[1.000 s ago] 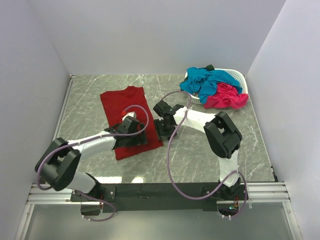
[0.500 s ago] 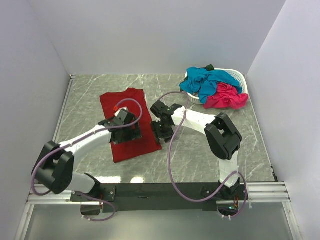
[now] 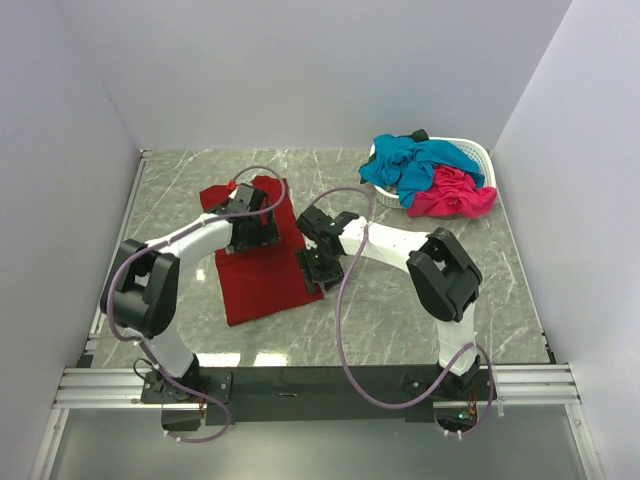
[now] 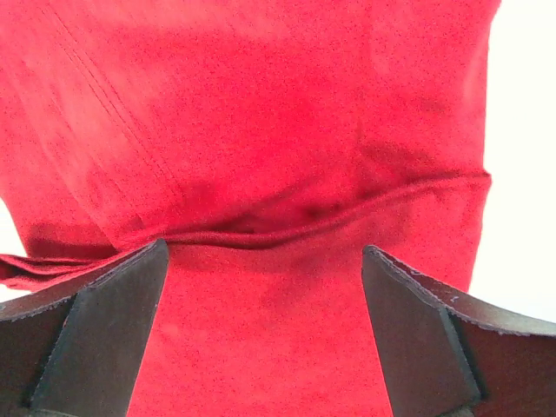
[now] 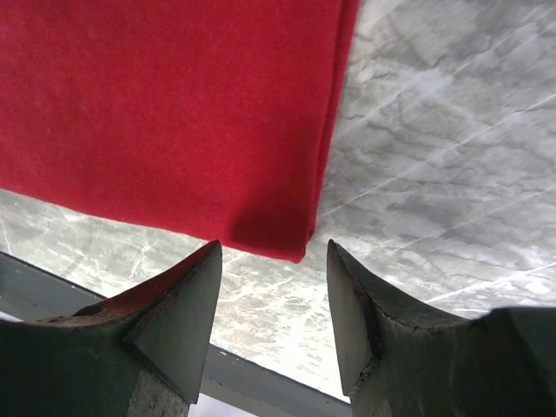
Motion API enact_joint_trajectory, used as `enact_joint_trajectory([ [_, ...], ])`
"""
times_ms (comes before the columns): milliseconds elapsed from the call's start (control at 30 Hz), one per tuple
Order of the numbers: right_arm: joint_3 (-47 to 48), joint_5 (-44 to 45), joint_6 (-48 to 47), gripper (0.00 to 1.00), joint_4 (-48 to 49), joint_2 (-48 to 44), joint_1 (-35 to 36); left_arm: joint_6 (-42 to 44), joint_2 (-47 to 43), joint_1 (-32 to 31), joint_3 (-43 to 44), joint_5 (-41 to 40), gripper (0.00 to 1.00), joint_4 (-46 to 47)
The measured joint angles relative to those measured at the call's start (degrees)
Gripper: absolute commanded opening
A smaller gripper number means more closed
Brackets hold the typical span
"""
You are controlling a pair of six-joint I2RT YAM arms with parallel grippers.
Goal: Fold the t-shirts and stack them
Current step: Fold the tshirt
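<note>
Red t-shirt (image 3: 262,285) lies flat on the marble worktop (image 3: 400,300), the left jaws spread wide over it, the right jaws part open at its edge.
A creased fold runs between the left jaws and a folded corner sits between the right jaws; the teal t-shirt (image 3: 410,160) and pink t-shirt (image 3: 455,195) are heaped in the basket (image 3: 482,155), well beyond.

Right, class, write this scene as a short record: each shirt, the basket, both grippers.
white latticed basket: far right of table
dark red t-shirt: flat on table, partly folded
teal-blue t-shirt: heaped in basket
hot pink t-shirt: draped over basket rim
left gripper: open over a red crease
right gripper: part open at red shirt's corner
</note>
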Motion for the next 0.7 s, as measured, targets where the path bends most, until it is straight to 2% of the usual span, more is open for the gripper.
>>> enact_joint_trajectory([
  [200, 0.0, -0.2, 0.0, 0.58, 0.0, 0.0, 0.4, 2.1, 3.0, 2.2, 1.0, -0.2, 0.99, -0.1],
  [700, -2.4, -1.7, 1.1, 0.54, 0.3, 1.3, 0.4, 4.3, 0.3, 5.0, 1.1, -0.4, 0.99, -2.3],
])
